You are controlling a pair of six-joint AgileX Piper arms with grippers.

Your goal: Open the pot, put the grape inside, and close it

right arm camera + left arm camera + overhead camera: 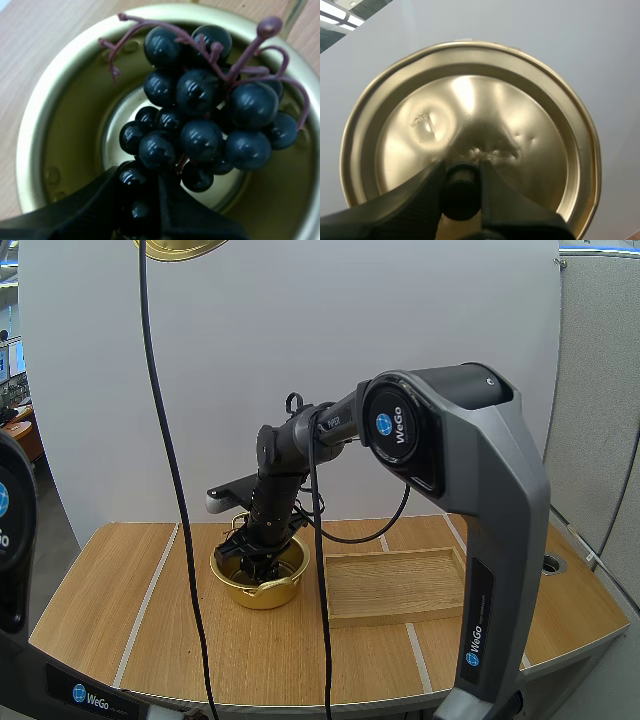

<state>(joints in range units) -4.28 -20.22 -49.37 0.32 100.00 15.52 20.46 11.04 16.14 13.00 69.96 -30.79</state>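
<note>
Nearest: right gripper [139, 187], fingers pinched on lowest berries of grapes [200, 115]. Bunch hanging inside rim of pot [35, 125], over its bare bottom; contact with bottom not clear. In high view, right gripper [258, 565] dipped into pot [265, 595] at centre-left of frame, on table [100, 590]. Tray [400, 585] just beside pot, toward the right. Farther off and higher: left gripper [461, 175] clamped on black knob [461, 192] of lid [470, 115], fingers narrowly apart with knob between. Lid [180, 248] cut by top edge at upper left of high frame, well above pot. Judged progress: opening done, lid off and held aloft. Grape step nearly done, bunch within pot but not released. Left to do: let go of grapes, lift right arm clear, bring lid down over pot, seat it, release knob. Likely risk: stems catching on fingers at release.
</note>
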